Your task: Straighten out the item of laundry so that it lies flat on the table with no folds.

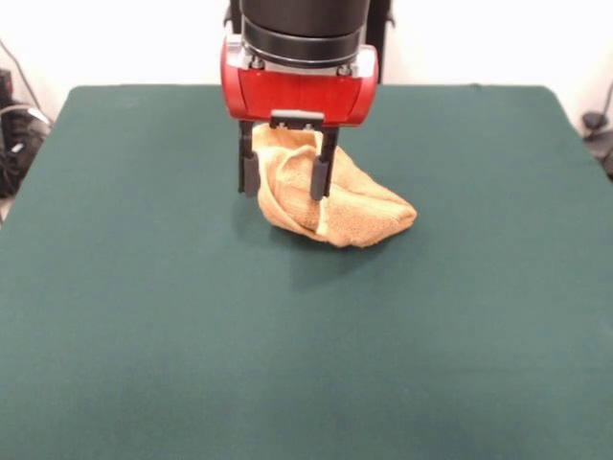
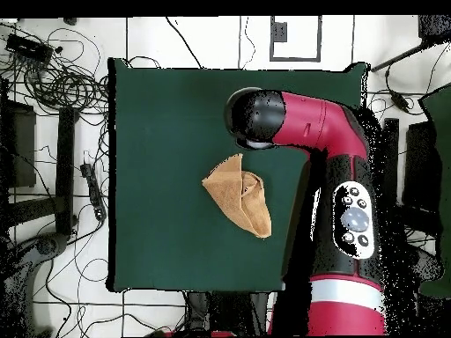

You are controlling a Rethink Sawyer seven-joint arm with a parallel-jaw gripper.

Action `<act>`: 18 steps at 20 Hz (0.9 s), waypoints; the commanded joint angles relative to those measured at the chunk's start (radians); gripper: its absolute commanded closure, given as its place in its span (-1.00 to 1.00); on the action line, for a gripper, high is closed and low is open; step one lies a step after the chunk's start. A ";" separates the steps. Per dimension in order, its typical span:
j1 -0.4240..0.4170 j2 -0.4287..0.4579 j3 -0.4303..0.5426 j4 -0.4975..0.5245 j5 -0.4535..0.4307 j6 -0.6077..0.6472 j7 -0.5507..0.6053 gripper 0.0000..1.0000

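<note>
Spread gripper [image 1: 287,174] straddles the crumpled, folded terry towel [image 1: 359,206] on the green table [image 1: 144,316]; soft, light, best pinched at its hem.

The towel [image 2: 238,194] is lying crumpled on the table [image 2: 158,132], folded into a rough triangle, with one point reaching toward the table's bottom edge. The red and black arm [image 2: 326,141] is stretching over the table's right side, its black end sitting just above the towel.
</note>
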 commanded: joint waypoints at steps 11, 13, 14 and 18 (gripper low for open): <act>0.022 -0.017 0.059 0.176 0.008 -0.056 0.116 -1.00; 0.022 -0.016 0.060 0.175 0.011 -0.053 0.119 -1.00; 0.024 -0.013 0.058 0.169 0.010 -0.039 0.118 -1.00; 0.035 -0.003 0.051 0.145 0.006 -0.004 0.121 -1.00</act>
